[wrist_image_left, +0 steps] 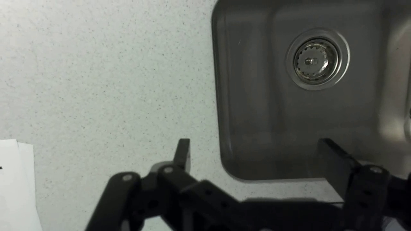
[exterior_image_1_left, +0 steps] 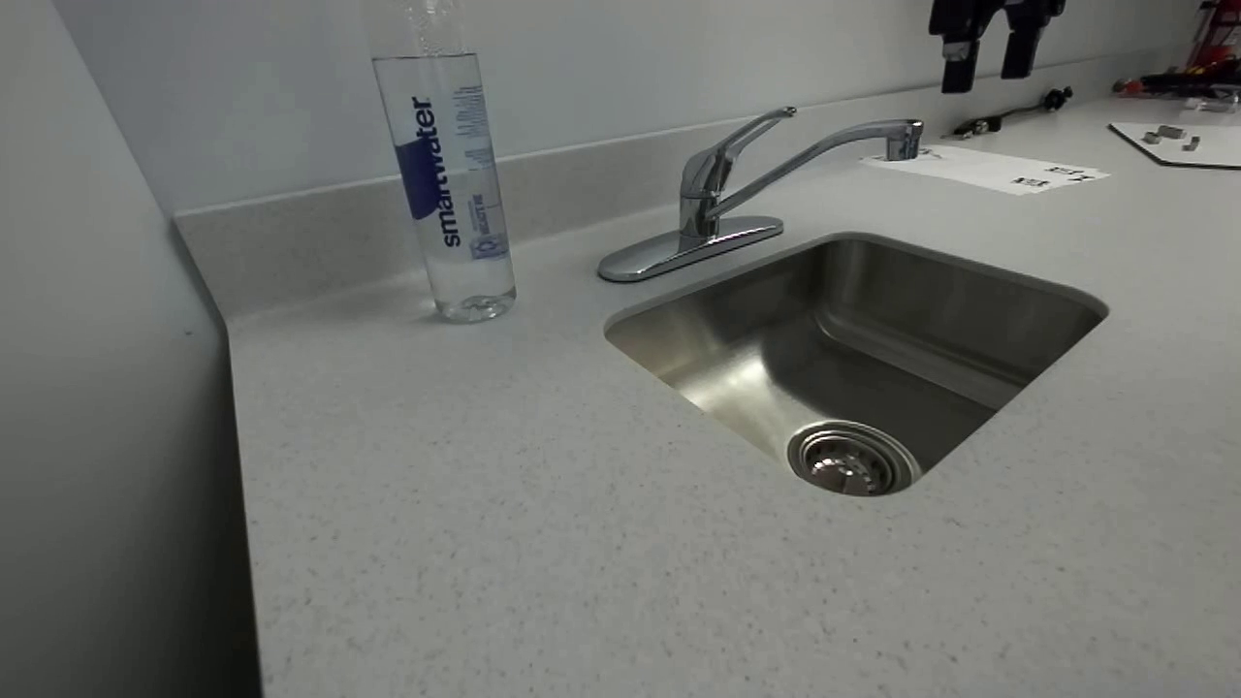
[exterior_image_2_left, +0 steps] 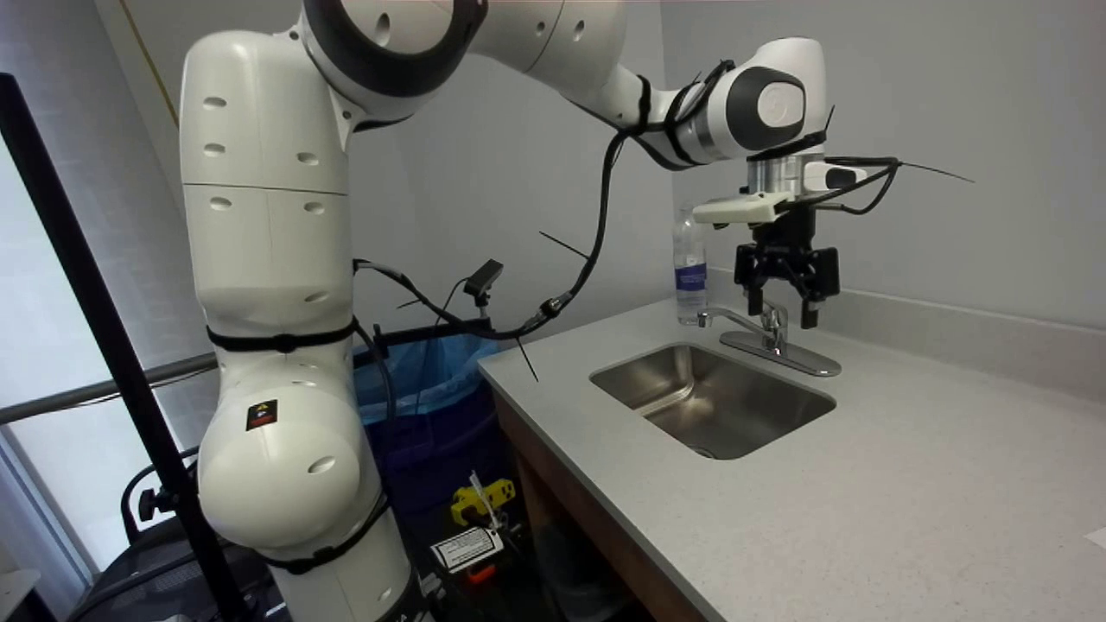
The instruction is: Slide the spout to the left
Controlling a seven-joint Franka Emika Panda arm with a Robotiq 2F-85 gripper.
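Observation:
The chrome spout [exterior_image_1_left: 832,144] is a slender arched arm rising from the faucet on a shiny oval base [exterior_image_1_left: 645,260]. In an exterior view it points right, away from the water bottle; it also shows, pointing left, in an exterior view [exterior_image_2_left: 730,316]. A short lever handle [exterior_image_1_left: 756,128] sits atop the faucet. My gripper [exterior_image_1_left: 989,70] is open and empty, in the air beyond the spout tip and apart from it. It also shows in an exterior view [exterior_image_2_left: 783,311] and the wrist view [wrist_image_left: 255,141]. The spout cannot be made out in the wrist view.
A steel sink [exterior_image_2_left: 635,384] is set in the counter [exterior_image_1_left: 465,485] beside the faucet. A tall water bottle [exterior_image_1_left: 446,184] stands near the faucet base. A backsplash [exterior_image_2_left: 968,328] and wall run behind. Paper sheets [exterior_image_1_left: 979,167] lie beyond the faucet, also in the wrist view [wrist_image_left: 16,189].

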